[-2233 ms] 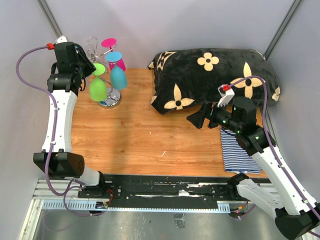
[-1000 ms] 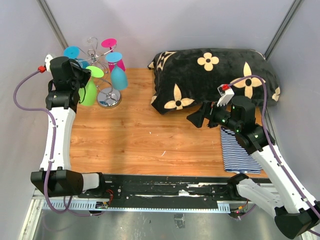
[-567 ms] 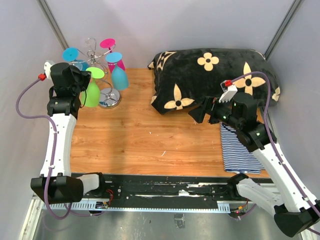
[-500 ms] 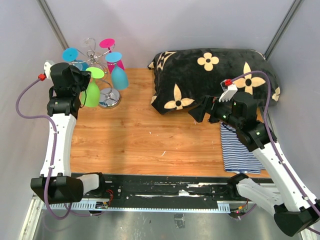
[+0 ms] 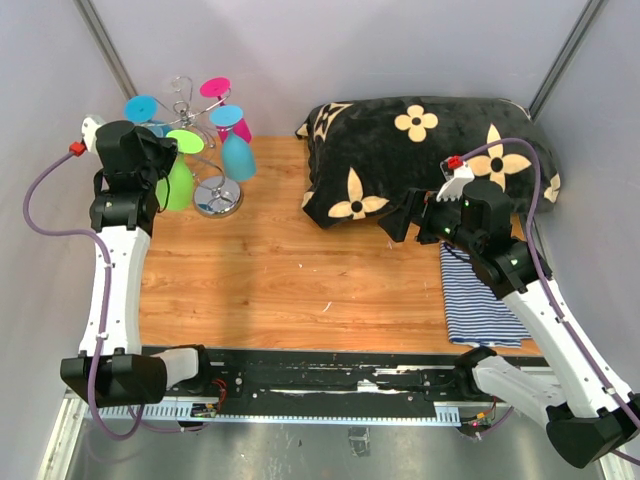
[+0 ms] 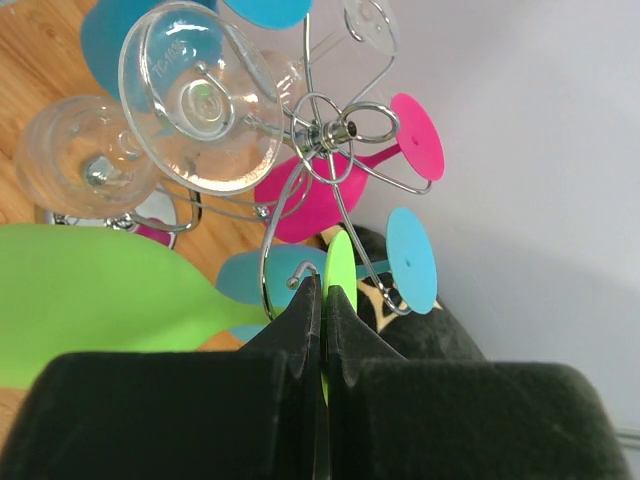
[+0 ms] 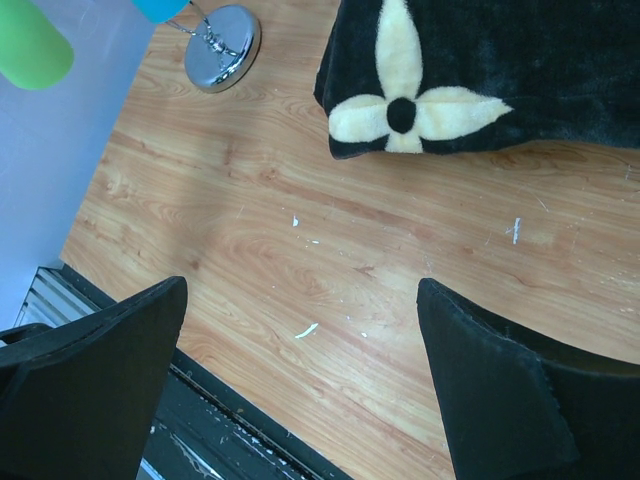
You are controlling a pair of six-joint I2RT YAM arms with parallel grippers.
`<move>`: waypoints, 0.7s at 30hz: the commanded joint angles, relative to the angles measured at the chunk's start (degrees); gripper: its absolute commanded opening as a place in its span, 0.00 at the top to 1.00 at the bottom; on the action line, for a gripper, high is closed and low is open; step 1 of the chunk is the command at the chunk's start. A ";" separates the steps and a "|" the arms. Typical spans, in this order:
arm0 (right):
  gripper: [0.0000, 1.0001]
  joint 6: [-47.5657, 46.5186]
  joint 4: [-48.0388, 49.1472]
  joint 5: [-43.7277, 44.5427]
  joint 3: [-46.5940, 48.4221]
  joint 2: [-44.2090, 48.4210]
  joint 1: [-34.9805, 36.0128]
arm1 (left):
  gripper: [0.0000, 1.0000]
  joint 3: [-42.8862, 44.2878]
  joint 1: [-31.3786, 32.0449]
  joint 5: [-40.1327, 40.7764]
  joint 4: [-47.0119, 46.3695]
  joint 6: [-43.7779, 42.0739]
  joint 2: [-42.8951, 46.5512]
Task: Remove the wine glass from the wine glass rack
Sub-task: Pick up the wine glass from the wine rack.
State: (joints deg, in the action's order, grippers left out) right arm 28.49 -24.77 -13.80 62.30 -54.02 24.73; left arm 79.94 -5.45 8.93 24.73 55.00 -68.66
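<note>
The left gripper (image 6: 323,300) pinches the green wine glass (image 6: 90,290) (near its foot, beside the wine glass rack (image 6: 330,135)). The right gripper (image 7: 302,300) gapes wide, empty.

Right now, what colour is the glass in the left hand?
The glass is lime green throughout; the left wrist view shows it best.

Blk floral pillow (image 5: 400,160) on wood table (image 5: 280,270), striped cloth (image 5: 465,310) nr it.

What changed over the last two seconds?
The left end effector shut on the green wine glass beside the wine glass rack. The right end effector, open, shifted slightly toward the pillow. Rack, other glasses, pillow and striped cloth stayed put.
</note>
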 commanded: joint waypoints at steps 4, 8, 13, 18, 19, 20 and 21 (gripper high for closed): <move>0.02 -0.63 -0.28 2.01 1.37 0.01 0.23 | 1.00 6.94 -0.14 2.91 3.90 -7.45 -1.77; 0.02 -0.71 -0.28 1.99 1.56 -0.41 0.23 | 1.00 7.51 -0.10 5.89 3.98 -7.68 -1.45; 0.02 -1.03 -0.41 2.26 2.27 -0.83 0.23 | 1.00 8.30 -0.12 6.62 3.17 -8.25 -2.28; 0.02 -0.33 -0.41 2.94 1.83 0.10 0.23 | 0.99 9.09 -0.14 7.41 4.01 -9.24 -3.84; 0.02 -0.32 -0.45 3.19 1.67 0.45 0.23 | 0.99 9.01 -0.10 7.60 4.06 -9.28 -3.97; 0.02 -0.29 -0.47 3.65 1.35 0.94 0.23 | 0.99 9.05 -0.15 7.78 4.02 -9.30 -4.08; 0.02 -0.21 -0.50 4.06 0.98 1.40 0.27 | 0.99 9.09 -0.09 8.04 4.04 -9.23 -4.11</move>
State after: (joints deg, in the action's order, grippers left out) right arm 28.29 -25.02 -11.94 62.41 -54.76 24.73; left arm 87.11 -5.43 13.98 29.28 47.27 -72.62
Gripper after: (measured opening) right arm 0.984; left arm 0.020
